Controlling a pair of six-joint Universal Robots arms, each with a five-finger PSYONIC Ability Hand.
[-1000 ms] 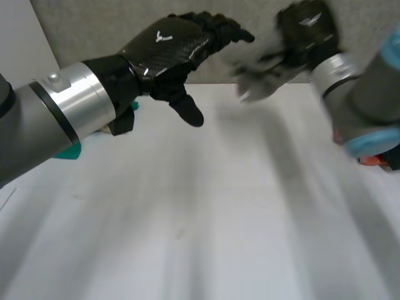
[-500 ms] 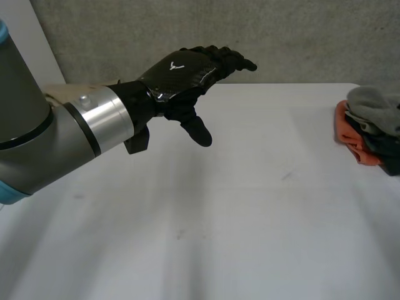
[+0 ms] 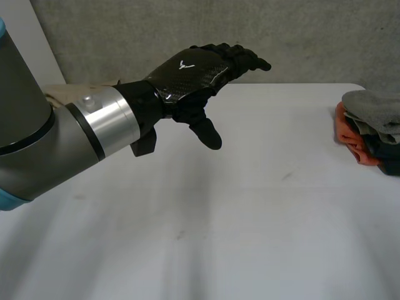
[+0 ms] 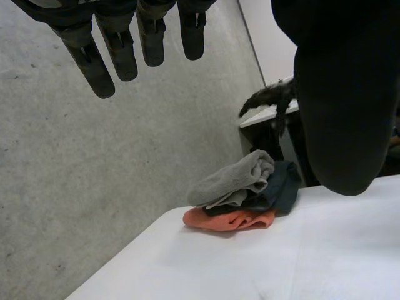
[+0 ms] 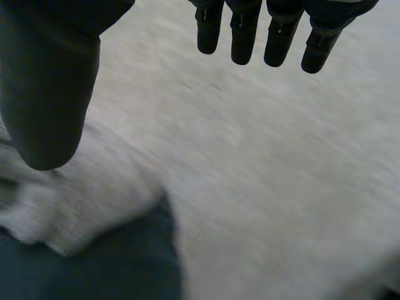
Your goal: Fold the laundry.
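A small pile of laundry [image 3: 372,134] lies at the table's right edge: a grey cloth [image 3: 375,106] on top, a dark one under it, an orange one [image 3: 350,139] at the bottom. The left wrist view has the same pile [image 4: 234,181] beyond my left hand's fingertips [image 4: 103,62]. My left hand [image 3: 187,72] hovers open above the table's far middle, palm down, holding nothing. In the right wrist view my right hand [image 5: 47,81] is open, fingers straight, just above the grey cloth [image 5: 75,206] and a dark teal cloth [image 5: 94,269].
The white table [image 3: 250,219] runs back to a grey wall. A beige thing [image 3: 62,94] lies at the far left behind my left arm. A second table with my right hand in front of it stands beyond the pile.
My right arm, which carried a grey cloth over the table's far right, has left the head view. The grey cloth now lies on the pile. My left hand drifted slightly right.
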